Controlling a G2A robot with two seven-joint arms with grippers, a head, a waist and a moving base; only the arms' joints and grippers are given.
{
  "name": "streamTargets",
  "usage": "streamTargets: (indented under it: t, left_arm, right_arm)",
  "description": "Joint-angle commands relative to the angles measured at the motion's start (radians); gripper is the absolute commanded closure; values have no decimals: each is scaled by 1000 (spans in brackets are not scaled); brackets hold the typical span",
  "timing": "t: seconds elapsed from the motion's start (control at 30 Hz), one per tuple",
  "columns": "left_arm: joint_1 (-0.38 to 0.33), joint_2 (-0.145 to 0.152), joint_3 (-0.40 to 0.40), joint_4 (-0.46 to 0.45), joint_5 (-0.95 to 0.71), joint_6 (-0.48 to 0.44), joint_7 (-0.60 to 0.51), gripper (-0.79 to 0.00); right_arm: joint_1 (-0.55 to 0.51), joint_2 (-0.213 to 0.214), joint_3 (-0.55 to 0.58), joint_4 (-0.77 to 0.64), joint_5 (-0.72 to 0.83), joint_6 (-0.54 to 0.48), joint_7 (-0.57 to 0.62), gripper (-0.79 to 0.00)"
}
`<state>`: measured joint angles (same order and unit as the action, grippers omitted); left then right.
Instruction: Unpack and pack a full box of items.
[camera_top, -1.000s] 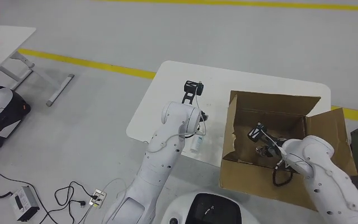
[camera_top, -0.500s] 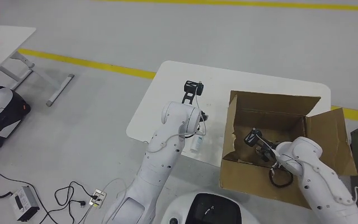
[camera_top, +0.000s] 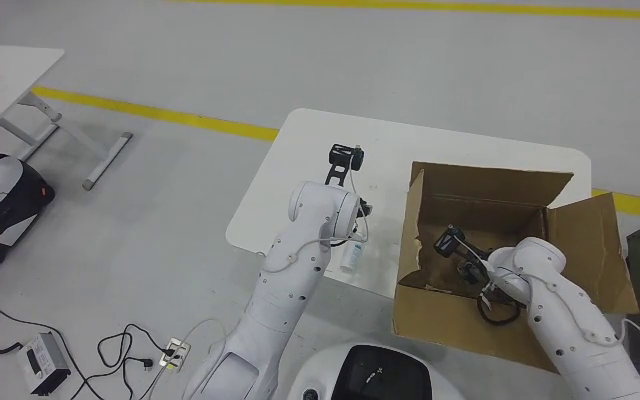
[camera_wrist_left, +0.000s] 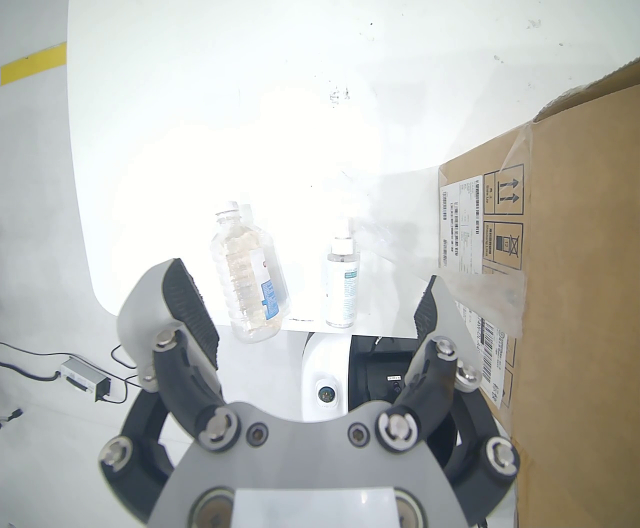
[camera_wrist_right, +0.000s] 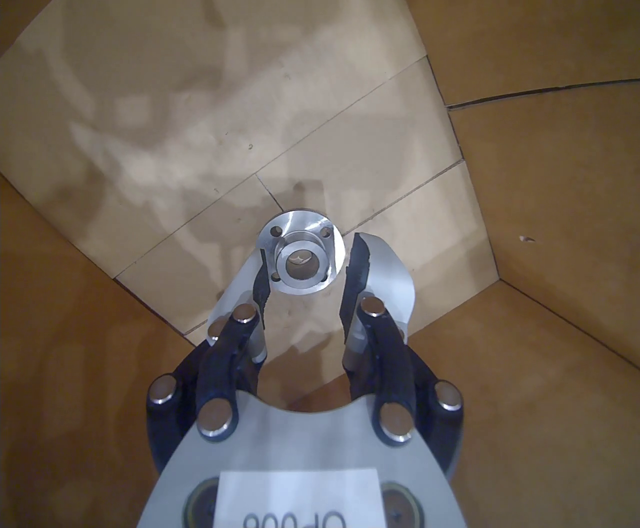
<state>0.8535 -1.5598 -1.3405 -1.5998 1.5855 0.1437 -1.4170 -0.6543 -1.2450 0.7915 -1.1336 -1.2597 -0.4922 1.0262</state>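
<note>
Open cardboard box (camera_top: 490, 185) on counter (camera_wrist_left: 200, 100) holds one metal flange (camera_wrist_right: 301, 259) on its floor. Right jaws sit inside, spread either side of it, not clenched. Left jaws released, empty, over counter. Clear bottle (camera_wrist_left: 250, 280) and spray bottle (camera_wrist_left: 342, 285) near box.

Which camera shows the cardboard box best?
The top view: nearly the whole open box, flaps and all. The left wrist view gives one labelled outer wall; the right wrist view gives its floor, with a metal flange.
</note>
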Motion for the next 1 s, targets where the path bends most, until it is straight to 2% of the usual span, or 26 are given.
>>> streamTargets:
  t: [0.0,0.7,0.8,0.9,0.97]
  left_arm:
    - [0,0,0,0,0,0,0,-785]
    - [0,0,0,0,0,0,0,-785]
    - [0,0,0,0,0,0,0,-785]
    - [0,0,0,0,0,0,0,-785]
    - [0,0,0,0,0,0,0,-785]
  right_arm:
    - [3,-4,-5,12,3,0,-3,-372]
    - [13,-26,-23,41,-6,5,2,-274]
    - [16,-29,-26,53,-7,7,2,-280]
    - [20,-33,-28,61,-8,9,2,-249]
    - [21,-35,-29,65,-8,12,2,-200]
